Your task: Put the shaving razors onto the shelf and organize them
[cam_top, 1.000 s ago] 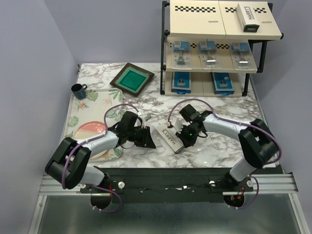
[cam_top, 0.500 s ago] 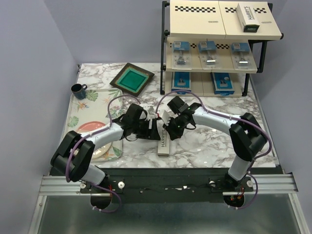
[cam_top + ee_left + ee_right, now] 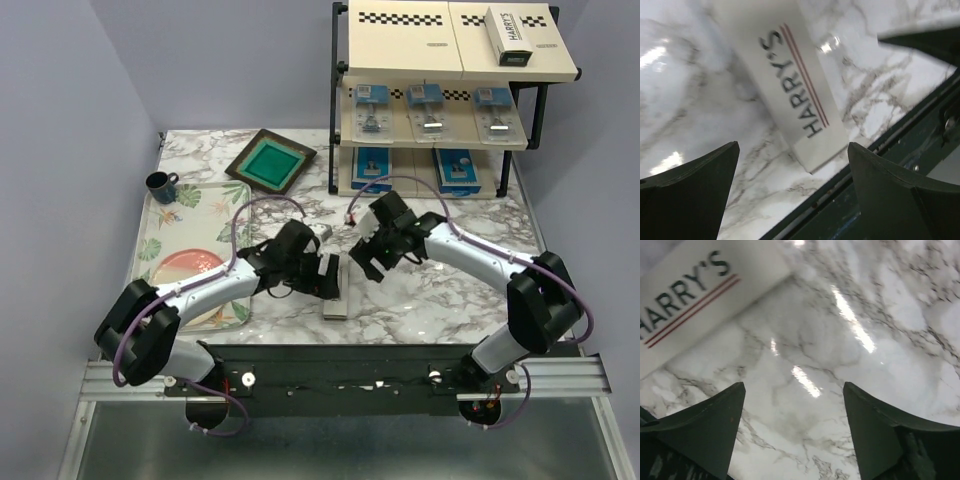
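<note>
Box marked HARRY'S [image 3: 334, 300] lies flat on the marble worktop [image 3: 450, 290] near its front edge, well apart from the shelf [image 3: 440, 130]. Left end effector [image 3: 792, 147] hangs wide open over it, gripping nothing; right end effector [image 3: 794, 385], just beside, gapes empty too.

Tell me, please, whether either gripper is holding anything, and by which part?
Nothing is held. The left gripper and right gripper are both open; the HARRY'S box lies ungripped on the table.
</note>
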Controlling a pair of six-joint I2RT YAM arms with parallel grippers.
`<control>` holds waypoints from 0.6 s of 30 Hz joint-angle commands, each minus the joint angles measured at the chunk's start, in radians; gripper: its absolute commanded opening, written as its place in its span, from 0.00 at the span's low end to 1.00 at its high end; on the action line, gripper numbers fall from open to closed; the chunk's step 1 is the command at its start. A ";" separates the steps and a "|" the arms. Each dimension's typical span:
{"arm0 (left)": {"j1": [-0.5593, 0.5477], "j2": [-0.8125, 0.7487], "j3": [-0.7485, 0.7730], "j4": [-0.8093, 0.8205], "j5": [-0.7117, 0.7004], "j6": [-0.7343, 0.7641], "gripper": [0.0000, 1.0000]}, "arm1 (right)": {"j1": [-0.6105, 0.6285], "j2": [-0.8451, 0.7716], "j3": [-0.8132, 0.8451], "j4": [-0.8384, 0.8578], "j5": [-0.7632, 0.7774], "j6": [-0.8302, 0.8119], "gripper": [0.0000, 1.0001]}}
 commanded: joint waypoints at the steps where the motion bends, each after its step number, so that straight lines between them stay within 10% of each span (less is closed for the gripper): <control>1: -0.108 0.058 0.032 -0.050 -0.063 -0.070 0.99 | -0.180 -0.015 0.067 0.025 0.061 0.181 0.95; 18: -0.223 0.288 0.202 -0.176 -0.300 -0.119 0.91 | -0.278 -0.113 -0.008 0.084 0.045 0.211 0.95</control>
